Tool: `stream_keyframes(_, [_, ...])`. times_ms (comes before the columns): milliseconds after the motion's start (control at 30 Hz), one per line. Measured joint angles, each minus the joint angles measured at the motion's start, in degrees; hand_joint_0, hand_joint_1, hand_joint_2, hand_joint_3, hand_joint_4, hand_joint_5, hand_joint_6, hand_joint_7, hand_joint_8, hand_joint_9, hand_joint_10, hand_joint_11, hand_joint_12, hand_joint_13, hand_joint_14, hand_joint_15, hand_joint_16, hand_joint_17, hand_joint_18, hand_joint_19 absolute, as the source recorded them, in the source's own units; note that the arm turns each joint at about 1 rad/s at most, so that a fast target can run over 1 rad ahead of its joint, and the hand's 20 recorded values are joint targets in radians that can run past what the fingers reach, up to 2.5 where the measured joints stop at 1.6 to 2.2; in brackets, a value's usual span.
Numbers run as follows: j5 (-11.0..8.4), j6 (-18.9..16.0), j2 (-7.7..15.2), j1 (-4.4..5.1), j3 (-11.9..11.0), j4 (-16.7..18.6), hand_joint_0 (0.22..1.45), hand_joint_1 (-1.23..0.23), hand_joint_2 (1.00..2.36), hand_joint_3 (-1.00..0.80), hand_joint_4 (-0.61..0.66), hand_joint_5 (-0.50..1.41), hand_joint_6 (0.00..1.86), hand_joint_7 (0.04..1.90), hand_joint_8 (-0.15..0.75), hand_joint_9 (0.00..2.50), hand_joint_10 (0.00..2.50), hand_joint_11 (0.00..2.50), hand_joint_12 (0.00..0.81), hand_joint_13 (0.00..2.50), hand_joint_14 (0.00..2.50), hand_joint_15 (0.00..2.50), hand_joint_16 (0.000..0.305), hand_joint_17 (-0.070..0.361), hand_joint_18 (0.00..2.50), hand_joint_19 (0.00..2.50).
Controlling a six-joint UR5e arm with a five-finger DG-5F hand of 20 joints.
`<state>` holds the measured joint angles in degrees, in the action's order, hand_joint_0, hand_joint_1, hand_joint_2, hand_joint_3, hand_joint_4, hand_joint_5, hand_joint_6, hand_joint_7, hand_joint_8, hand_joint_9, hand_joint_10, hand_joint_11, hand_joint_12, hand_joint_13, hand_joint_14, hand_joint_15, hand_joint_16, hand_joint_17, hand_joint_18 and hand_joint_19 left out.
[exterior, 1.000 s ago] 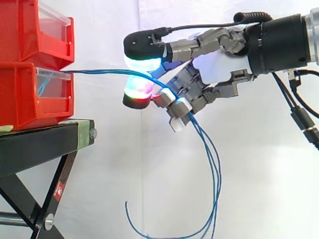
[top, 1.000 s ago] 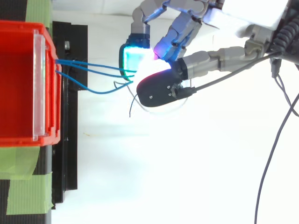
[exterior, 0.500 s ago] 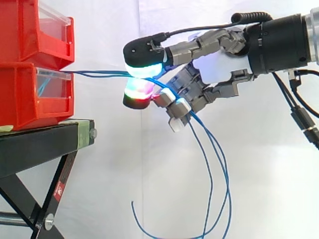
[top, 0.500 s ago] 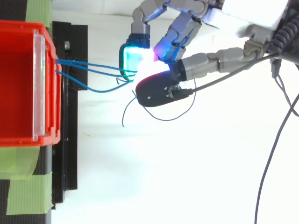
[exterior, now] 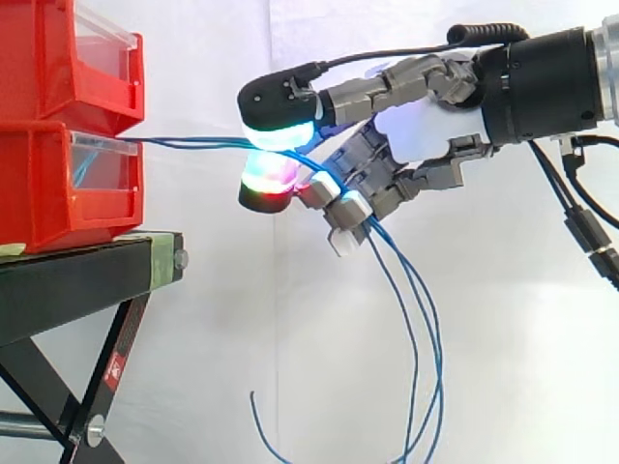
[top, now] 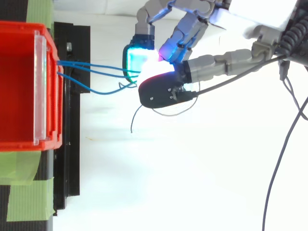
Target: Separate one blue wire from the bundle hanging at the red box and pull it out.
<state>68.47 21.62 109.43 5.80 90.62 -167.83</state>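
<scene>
The step in hand looks like the separating one. The hand point(exterior: 426, 126) is clenched in a pinch, with its glowing pads point(exterior: 280, 130) pressed together over the blue wires point(exterior: 193, 143). More than one strand seems to pass through the pinch, so a single wire is probably not yet isolated. The next move likely calls for easing the pinch so that only one strand is held, then drawing straight back away from the box. From the pads, the wires' free lengths droop below the palm in long loops. In the top view three strands fan out from the hand point(top: 166, 91), nearly level. They reach across the gap to the front of the lower red box point(exterior: 39, 184) on its black stand point(exterior: 77, 280).
</scene>
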Motion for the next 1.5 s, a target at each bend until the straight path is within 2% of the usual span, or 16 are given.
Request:
stream_keyframes(67, [0.0, -0.01, 0.0, 0.0, -0.01, 0.02, 0.64, -0.84, 1.02, -0.14, 0.21, -0.24, 0.94, 1.01, 0.346, 0.97, 0.01, 1.29, 0.438, 1.17, 0.03, 1.19, 0.061, 0.136, 0.84, 0.67])
stream_keyframes(233, [0.08, -0.79, 0.0, 0.0, -0.01, 0.04, 0.67, -0.91, 1.02, -0.19, 0.22, -0.25, 0.94, 1.01, 0.337, 0.89, 0.02, 1.29, 0.433, 1.13, 0.03, 1.18, 0.059, 0.133, 0.83, 0.65])
stream_keyframes(500, [0.09, -5.81, 0.0, 0.0, -0.02, 0.13, 0.72, -0.95, 1.02, -0.17, 0.22, -0.28, 0.93, 1.0, 0.311, 0.77, 0.01, 1.31, 0.43, 1.08, 0.03, 1.15, 0.059, 0.133, 0.85, 0.57])
stream_keyframes(700, [0.07, -8.05, 0.02, 0.0, -0.01, 0.14, 0.7, -1.01, 1.01, -0.32, 0.23, -0.28, 0.92, 1.0, 0.309, 0.72, 0.01, 1.31, 0.437, 1.03, 0.03, 1.12, 0.059, 0.133, 0.83, 0.55])
stream_keyframes(800, [0.07, -8.49, 0.01, 0.0, -0.01, 0.13, 0.71, -1.0, 1.01, -0.38, 0.22, -0.28, 0.92, 0.98, 0.307, 0.72, 0.01, 1.29, 0.441, 1.03, 0.03, 1.11, 0.058, 0.131, 0.83, 0.55])
stream_keyframes(1067, [0.07, -8.84, 0.04, 0.0, 0.0, 0.14, 0.71, -0.94, 1.02, -0.3, 0.21, -0.26, 0.92, 0.97, 0.321, 0.86, 0.01, 1.32, 0.441, 1.08, 0.03, 1.13, 0.057, 0.129, 0.83, 0.6])
stream_keyframes(1267, [0.08, -8.79, 0.04, 0.0, 0.0, 0.14, 0.61, -0.91, 1.0, -0.48, 0.22, -0.26, 0.91, 0.98, 0.328, 0.86, 0.01, 1.31, 0.44, 1.07, 0.03, 1.14, 0.059, 0.132, 0.81, 0.63])
stream_keyframes(1500, [0.09, -8.79, 0.05, 0.0, -0.01, 0.14, 0.57, -0.84, 1.0, -0.5, 0.23, -0.25, 0.91, 0.97, 0.343, 0.9, 0.01, 1.29, 0.449, 1.1, 0.03, 1.14, 0.06, 0.135, 0.82, 0.66])
